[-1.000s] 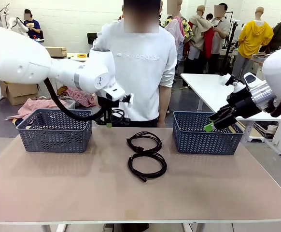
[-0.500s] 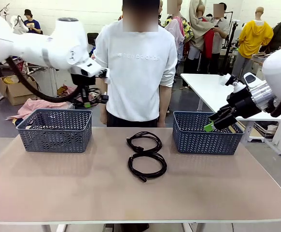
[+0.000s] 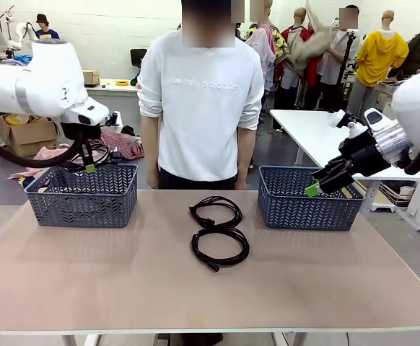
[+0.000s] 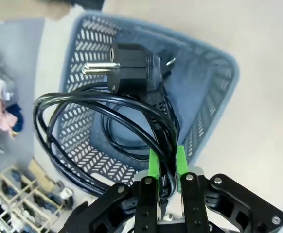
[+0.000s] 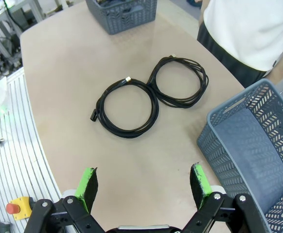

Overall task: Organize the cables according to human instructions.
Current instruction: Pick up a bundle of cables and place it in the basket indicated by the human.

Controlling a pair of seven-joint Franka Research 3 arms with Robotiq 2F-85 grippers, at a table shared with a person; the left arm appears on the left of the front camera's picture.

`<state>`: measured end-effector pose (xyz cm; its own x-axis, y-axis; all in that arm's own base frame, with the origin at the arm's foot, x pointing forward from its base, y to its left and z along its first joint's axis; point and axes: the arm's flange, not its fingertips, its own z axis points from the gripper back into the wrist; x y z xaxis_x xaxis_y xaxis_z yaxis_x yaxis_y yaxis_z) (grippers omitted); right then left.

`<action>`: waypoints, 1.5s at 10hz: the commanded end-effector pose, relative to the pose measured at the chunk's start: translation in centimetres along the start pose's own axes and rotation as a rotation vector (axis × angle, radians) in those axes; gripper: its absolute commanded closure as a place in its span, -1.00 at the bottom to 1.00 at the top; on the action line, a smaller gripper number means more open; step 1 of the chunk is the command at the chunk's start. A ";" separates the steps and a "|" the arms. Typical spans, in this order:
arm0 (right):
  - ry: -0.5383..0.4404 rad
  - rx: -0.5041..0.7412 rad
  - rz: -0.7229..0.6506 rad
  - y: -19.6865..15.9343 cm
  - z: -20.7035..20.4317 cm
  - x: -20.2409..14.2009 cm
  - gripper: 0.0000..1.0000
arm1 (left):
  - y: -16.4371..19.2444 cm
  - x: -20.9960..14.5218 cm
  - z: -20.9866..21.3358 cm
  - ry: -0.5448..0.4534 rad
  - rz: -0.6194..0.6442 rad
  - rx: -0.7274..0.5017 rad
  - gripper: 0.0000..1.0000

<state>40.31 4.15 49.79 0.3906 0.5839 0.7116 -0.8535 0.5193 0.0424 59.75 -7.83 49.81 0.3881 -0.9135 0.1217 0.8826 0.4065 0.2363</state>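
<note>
Cables are spread over one table, with a person standing at its far edge. Two grey baskets stand along that edge: the left basket toward the far left corner and the right basket toward the far right corner. Between them, near the middle of the table, two coils lie flat and touch each other: the far coil and the near coil.

My left gripper hangs above the left basket. Its green pads are closed to a narrow gap, pinching several strands of the held cable. That coil dangles from my fingers straight over the basket's open top, with its plug at the end farthest from my wrist. A further loop shows against the basket floor. I cannot tell whether it belongs to the held coil or lies loose inside.

My right gripper hovers at the near left corner of the right basket. Its fingers are spread wide and hold nothing.

Judgement: the coming move is a release, and it depends on the held coil being directly above the basket opening. That alignment looks correct. For the two coils on the table, my right arm is the nearer and free one.
</note>
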 end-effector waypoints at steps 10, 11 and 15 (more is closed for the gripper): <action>-0.035 0.014 0.019 -0.3 -0.1 0.0 -1.00 | 3.0 0.9 -5.5 0.009 0.084 0.050 1.00; -0.035 0.014 0.019 -0.3 -0.1 0.0 -1.00 | 3.1 1.0 -5.8 0.012 0.087 0.044 1.00; -0.035 0.014 0.019 -0.3 -0.1 0.0 -1.00 | 3.3 1.0 -5.3 0.008 0.103 0.040 0.22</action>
<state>40.31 4.15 49.79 0.3906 0.5840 0.7116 -0.8536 0.5193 0.0424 64.46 -7.57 45.13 0.4595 -0.8761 0.1462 0.8398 0.4821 0.2496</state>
